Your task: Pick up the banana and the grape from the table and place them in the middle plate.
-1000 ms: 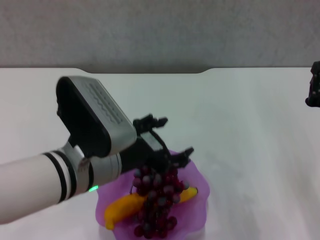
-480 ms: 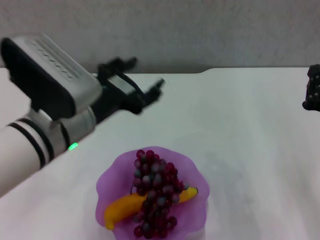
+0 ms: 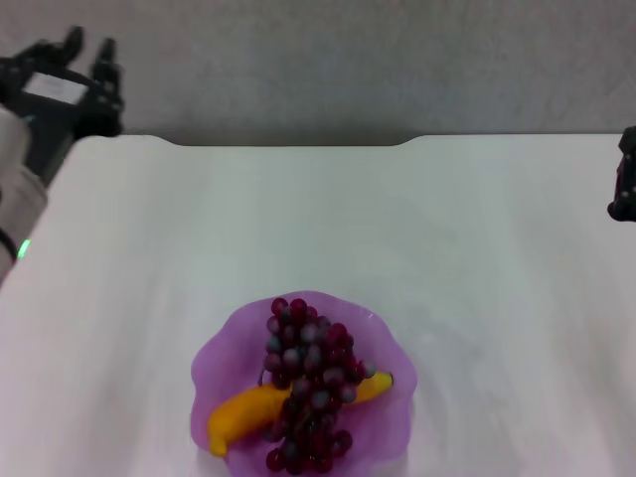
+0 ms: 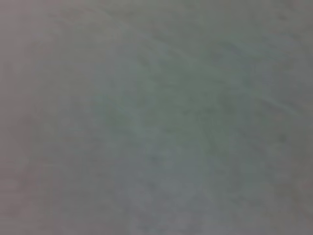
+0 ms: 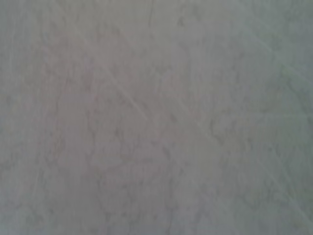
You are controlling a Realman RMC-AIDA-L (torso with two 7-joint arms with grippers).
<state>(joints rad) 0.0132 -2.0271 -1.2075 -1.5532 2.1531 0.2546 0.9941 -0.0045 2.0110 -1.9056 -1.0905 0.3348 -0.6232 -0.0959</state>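
White table (image 3: 477, 248): grape (image 3: 308, 383) over banana (image 3: 243, 412) on middle plate (image 3: 373, 422); left gripper (image 3: 87, 50) jaws spread, right's unclear

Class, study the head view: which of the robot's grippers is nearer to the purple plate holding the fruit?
Right, narrowly. The right gripper sits at the table's right edge; the left gripper is at the far left corner, farther from the plate.
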